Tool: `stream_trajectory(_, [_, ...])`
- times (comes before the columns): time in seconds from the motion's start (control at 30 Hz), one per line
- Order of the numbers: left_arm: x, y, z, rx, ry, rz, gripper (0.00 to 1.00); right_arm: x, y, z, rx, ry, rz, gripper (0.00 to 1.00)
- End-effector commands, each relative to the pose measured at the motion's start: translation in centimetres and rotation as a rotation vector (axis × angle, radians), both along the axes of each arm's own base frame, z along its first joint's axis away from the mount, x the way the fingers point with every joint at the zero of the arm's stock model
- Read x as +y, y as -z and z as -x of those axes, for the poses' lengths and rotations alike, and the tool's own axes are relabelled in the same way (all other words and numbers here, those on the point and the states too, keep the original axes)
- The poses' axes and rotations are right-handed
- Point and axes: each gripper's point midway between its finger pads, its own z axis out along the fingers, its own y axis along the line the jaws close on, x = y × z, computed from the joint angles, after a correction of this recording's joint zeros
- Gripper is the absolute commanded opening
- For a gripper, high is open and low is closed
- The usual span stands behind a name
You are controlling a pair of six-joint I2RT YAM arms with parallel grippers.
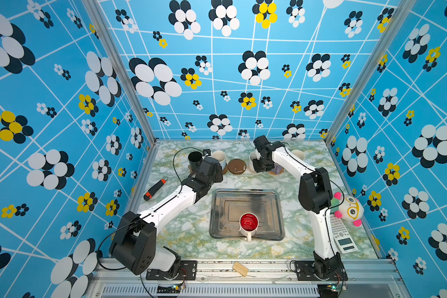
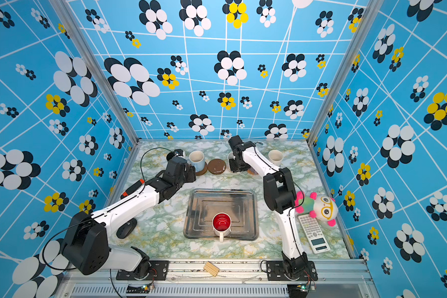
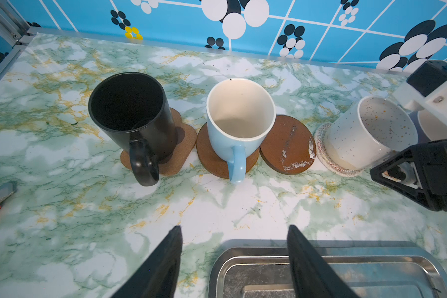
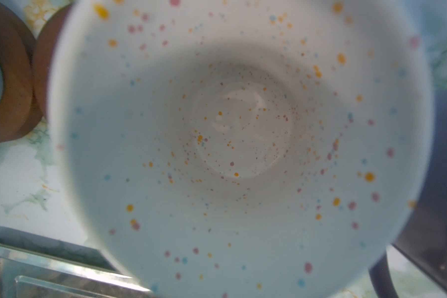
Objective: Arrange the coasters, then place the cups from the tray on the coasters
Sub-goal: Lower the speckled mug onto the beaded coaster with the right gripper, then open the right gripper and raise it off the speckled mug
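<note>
I have the tray (image 1: 227, 203) lying mid-surface, toward the near edge. The white mug with red inside (image 1: 248, 223) stands upright at the middle of the tray's near edge.

Over the tray's far left corner my left gripper (image 3: 232, 255) hangs with its jaws parted wide and nothing between them. The light blue mug (image 3: 239, 121) stands beyond its fingers (image 3: 165, 263), well apart from them.

The row runs along the far edge. The black mug (image 3: 132, 116) sits on the paw-shaped coaster (image 3: 183, 144) nearest the left edge. Next is the light blue mug on a brown disc (image 3: 212, 157), then a bare dark-brown disc (image 3: 287, 144), then the speckled white mug (image 3: 367, 131) on the whitish lacy disc (image 3: 325, 154).

My right gripper (image 1: 260, 165) is down over that speckled mug. Its inside fills the right wrist view, with one dark finger (image 4: 444, 180) outside its wall. I cannot tell whether the jaws grip it.

Behind that arm the lavender mug (image 1: 277, 169) shows partly, and the cream mug (image 1: 297, 154) stands toward the far right corner
</note>
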Motion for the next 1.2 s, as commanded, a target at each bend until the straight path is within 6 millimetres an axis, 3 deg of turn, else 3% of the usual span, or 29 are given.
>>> stream_trajectory(0.0, [0.6, 0.3, 0.3, 0.009, -0.013, 0.009, 0.66, -0.1, -2.1, -0.3, -0.042, 0.015, -0.034, 0.39])
stream_trajectory(0.23, [0.7, 0.0, 0.4, 0.004, -0.015, 0.013, 0.66, -0.3, -2.3, 0.2, -0.041, 0.019, -0.040, 0.47])
stream_trajectory(0.27, [0.8, 0.0, 0.5, 0.004, -0.016, 0.012, 0.66, -0.3, -3.5, 0.3, -0.063, 0.021, -0.052, 0.47])
stream_trajectory(0.87, [1.0, -0.9, 1.3, -0.017, -0.013, 0.032, 0.65, -1.7, -7.2, 3.8, -0.132, 0.059, -0.117, 0.61])
stream_trajectory(1.03, [1.1, -1.3, 1.6, -0.027, -0.012, 0.041, 0.65, -2.4, -9.0, 5.1, -0.198, 0.102, -0.167, 0.61])
stream_trajectory(1.17, [0.9, -1.8, 1.9, -0.037, -0.003, 0.061, 0.65, -2.7, -12.3, 5.5, -0.298, 0.140, -0.236, 0.62])
